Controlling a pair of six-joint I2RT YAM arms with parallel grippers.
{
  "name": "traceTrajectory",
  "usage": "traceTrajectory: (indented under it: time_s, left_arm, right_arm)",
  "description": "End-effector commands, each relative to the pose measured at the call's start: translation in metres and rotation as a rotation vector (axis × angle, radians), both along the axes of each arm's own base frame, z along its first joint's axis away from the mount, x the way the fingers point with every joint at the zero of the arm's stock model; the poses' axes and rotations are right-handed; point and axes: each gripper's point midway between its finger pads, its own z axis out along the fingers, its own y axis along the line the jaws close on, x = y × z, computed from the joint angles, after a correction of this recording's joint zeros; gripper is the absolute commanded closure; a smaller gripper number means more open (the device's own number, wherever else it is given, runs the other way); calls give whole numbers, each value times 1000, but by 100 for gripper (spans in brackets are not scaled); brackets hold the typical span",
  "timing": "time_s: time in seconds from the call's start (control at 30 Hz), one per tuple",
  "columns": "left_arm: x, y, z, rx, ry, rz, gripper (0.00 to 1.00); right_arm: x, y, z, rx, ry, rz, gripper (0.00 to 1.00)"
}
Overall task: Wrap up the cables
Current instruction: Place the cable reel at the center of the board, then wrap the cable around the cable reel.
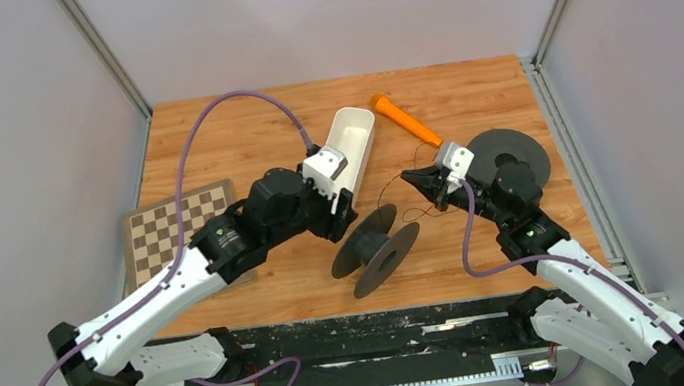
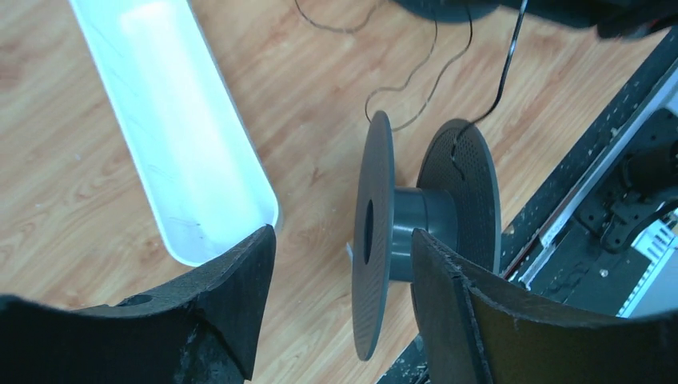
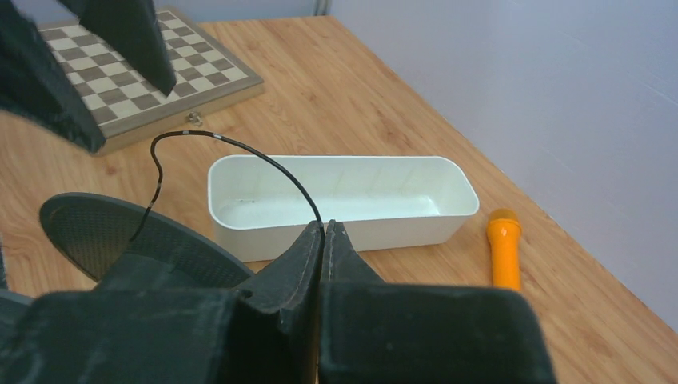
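Pinching thin dark cable (image 3: 240, 148), right gripper (image 3: 325, 232) closed. Left gripper (image 2: 342, 234) jaws parted wide, empty, just beside black plastic spool (image 2: 424, 212) near front edge of wooden table (image 1: 466, 95).

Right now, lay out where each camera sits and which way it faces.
Top external: above and behind the bases, looking down on the table; both arms show, with left gripper and right gripper.
Left wrist: on the left arm, looking past its open fingers at the black spool.
Right wrist: on the right arm, looking over its shut jaws, which pinch the dark cable, toward the white tray.
Shared: both wrist views show the white tray, black spool and dark cable.
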Motion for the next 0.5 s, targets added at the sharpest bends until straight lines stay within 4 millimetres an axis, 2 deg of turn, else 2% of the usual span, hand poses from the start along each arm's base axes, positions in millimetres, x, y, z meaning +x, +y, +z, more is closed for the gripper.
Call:
traceTrajectory:
  time_s: [0.0,0.2,0.37,0.47]
  left_arm:
    - [-11,15,35,-78,-32,0,29]
    - [-32,22,12,-121,34,-26,27]
    - [-39,12,4,-212,59,-55,27]
    - [-38,9,-11,-201,86,-52,27]
  right_arm:
    - [-20,17,9,30,-59,113,100]
    - [-20,30,-7,-14,-44,140,100]
    - [-18,38,-21,-66,-51,124,100]
    - [-15,42,-34,-108,-53,98,100]
